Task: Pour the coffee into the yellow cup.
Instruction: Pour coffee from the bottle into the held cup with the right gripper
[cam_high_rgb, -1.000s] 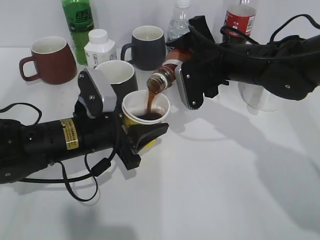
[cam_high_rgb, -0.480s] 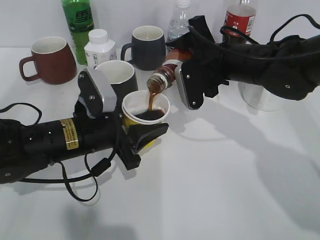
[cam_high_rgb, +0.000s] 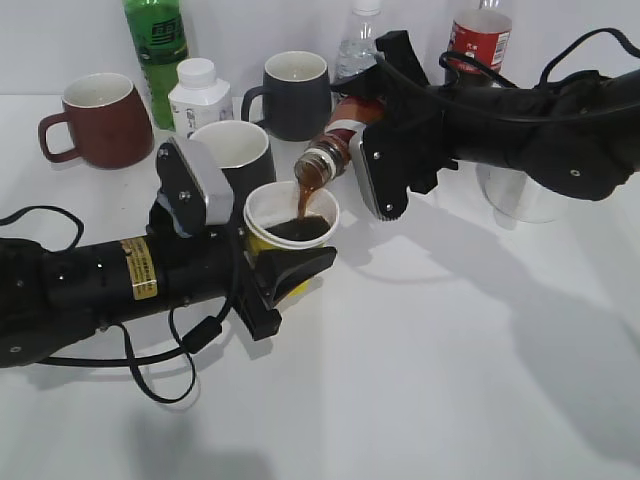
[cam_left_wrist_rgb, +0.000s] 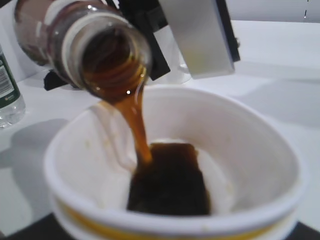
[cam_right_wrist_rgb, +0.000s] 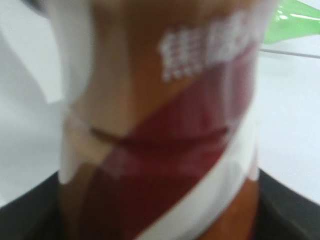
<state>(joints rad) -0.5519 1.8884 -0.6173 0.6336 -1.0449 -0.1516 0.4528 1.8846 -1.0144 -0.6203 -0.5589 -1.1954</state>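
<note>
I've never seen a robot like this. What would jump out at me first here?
Probably the thin brown stream running from the tilted coffee bottle, held by the right gripper, into the yellow cup at the table's middle. The left gripper clasps that cup, which already holds a dark pool. Behind stand mugs, including a brown-red mug at far left, and a green bottle.

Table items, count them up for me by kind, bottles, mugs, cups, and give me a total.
Bottles: 5 (green, white, clear, red-labelled, coffee bottle)
Mugs with handles: 2 (brown-red, dark grey)
Dark cup, no handle visible: 1
Yellow paper cup: 1
Clear container: 1
Total: 10
</note>
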